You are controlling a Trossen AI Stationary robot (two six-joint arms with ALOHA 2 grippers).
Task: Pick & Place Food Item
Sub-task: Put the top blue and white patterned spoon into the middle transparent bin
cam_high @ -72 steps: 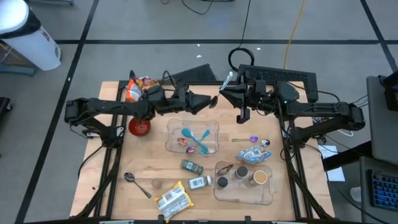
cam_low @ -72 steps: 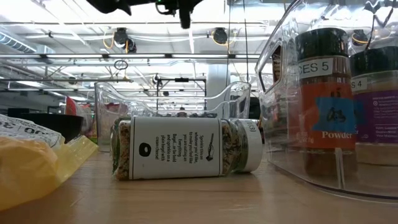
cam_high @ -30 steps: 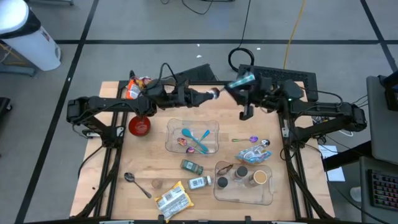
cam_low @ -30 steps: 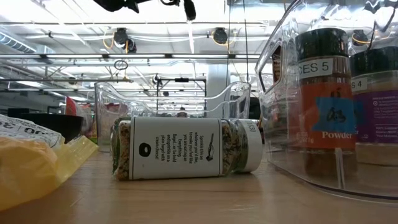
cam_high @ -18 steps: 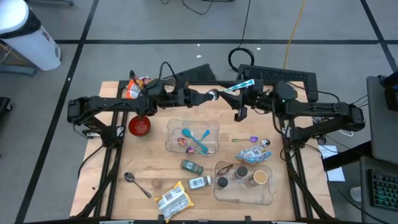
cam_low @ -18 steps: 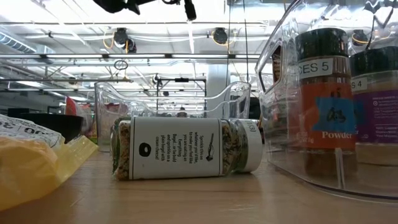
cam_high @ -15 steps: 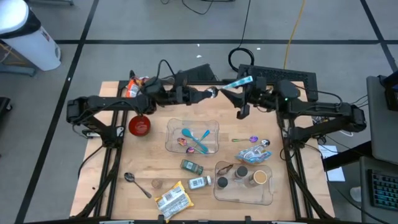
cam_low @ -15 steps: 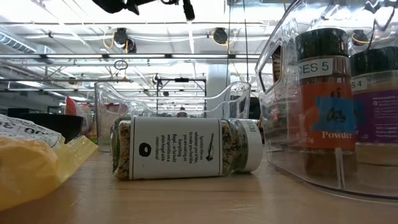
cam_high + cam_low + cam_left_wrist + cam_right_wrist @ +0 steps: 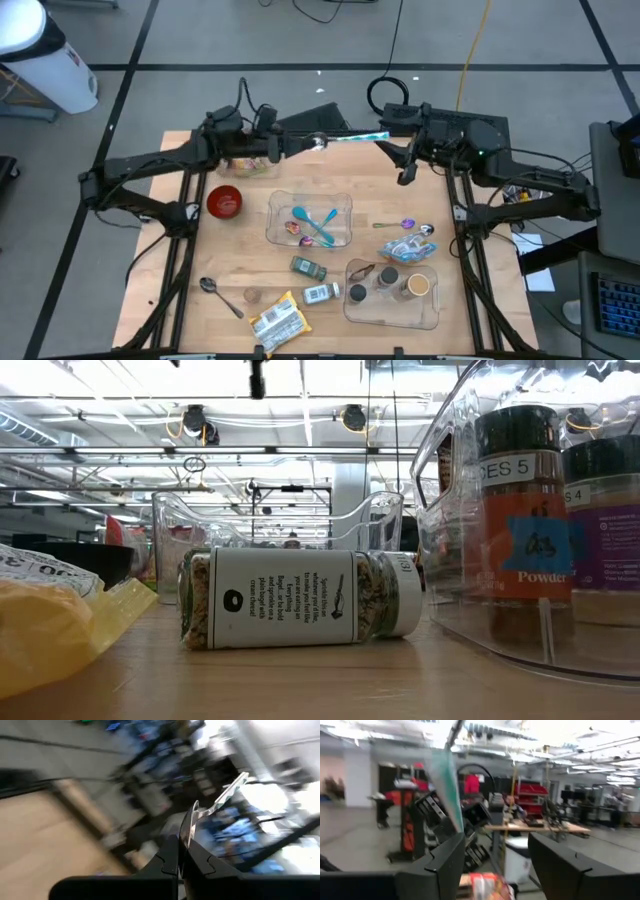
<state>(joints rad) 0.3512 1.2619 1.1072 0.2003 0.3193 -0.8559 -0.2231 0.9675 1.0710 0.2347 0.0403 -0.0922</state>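
A long thin spoon with a teal handle hangs in the air over the table's far edge. My left gripper [image 9: 313, 142] is shut on its left end. In the left wrist view the utensil [image 9: 220, 797] sticks out past the shut fingers. My right gripper [image 9: 393, 162] stands open just right of the utensil's free end and touches nothing. In the right wrist view the teal strip [image 9: 445, 780] shows ahead of the open fingers. My left gripper pinches the utensil's end [image 9: 186, 832] between its two fingers. The fingers lie level and come from the table's left, along the utensil. The utensil sticks out toward the table's right, lifted clear of the table.
On the table sit a clear tray [image 9: 340, 205] with teal spoons, a red bowl [image 9: 225, 201], two lying spice jars [image 9: 308, 267], a clear bin [image 9: 393, 310] with spice jars, a yellow packet [image 9: 276, 320], a metal spoon [image 9: 220, 296] and a plastic bag [image 9: 405, 248].
My right gripper has opened, let go of the utensil and drawn back toward the table's right. My left gripper has shut on the utensil, carried it toward the table's left and far edge and rolled; the utensil now lies nearly level.
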